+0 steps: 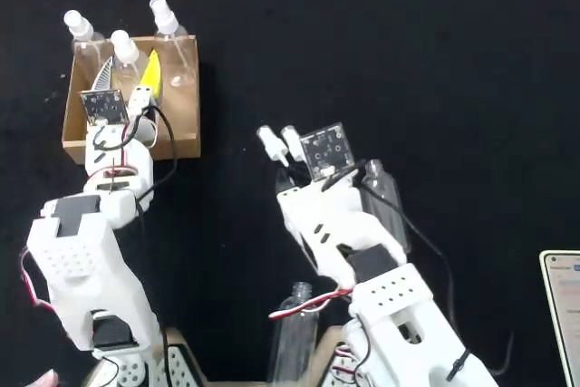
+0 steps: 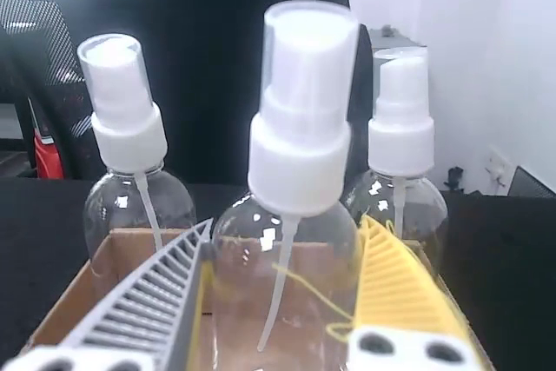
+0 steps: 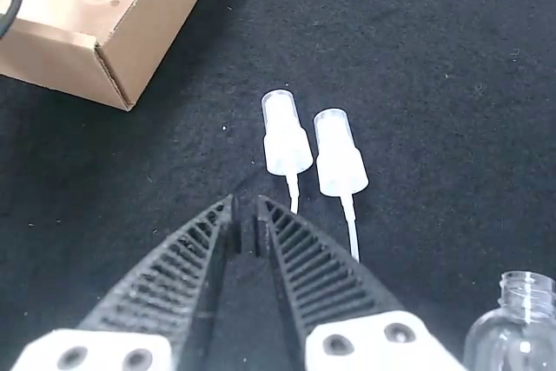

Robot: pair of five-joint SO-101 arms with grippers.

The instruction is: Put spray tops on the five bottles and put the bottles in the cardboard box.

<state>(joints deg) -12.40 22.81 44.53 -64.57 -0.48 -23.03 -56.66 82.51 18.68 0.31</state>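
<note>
The cardboard box [image 1: 186,120] sits at the far left with three clear bottles in it, all wearing white spray tops. My left gripper [image 1: 131,61] is down in the box, its grey and yellow fingers shut on the middle bottle [image 2: 282,258]. The other two capped bottles [image 2: 130,197] [image 2: 401,188] stand behind it. Two loose spray tops [image 3: 285,138] [image 3: 339,158] lie side by side on the black table. My right gripper [image 3: 246,208] is shut and empty just short of their tubes. An uncapped bottle [image 1: 385,192] lies beside the right arm [image 1: 340,224], and another [image 1: 294,328] lies near the front edge.
A bottle's open neck [image 3: 517,323] shows close to the right gripper. A white device [image 1: 564,301] lies at the table's right edge. A corner of the box [image 3: 104,49] is some way from the loose spray tops. The black cloth [image 1: 435,70] covers the far right.
</note>
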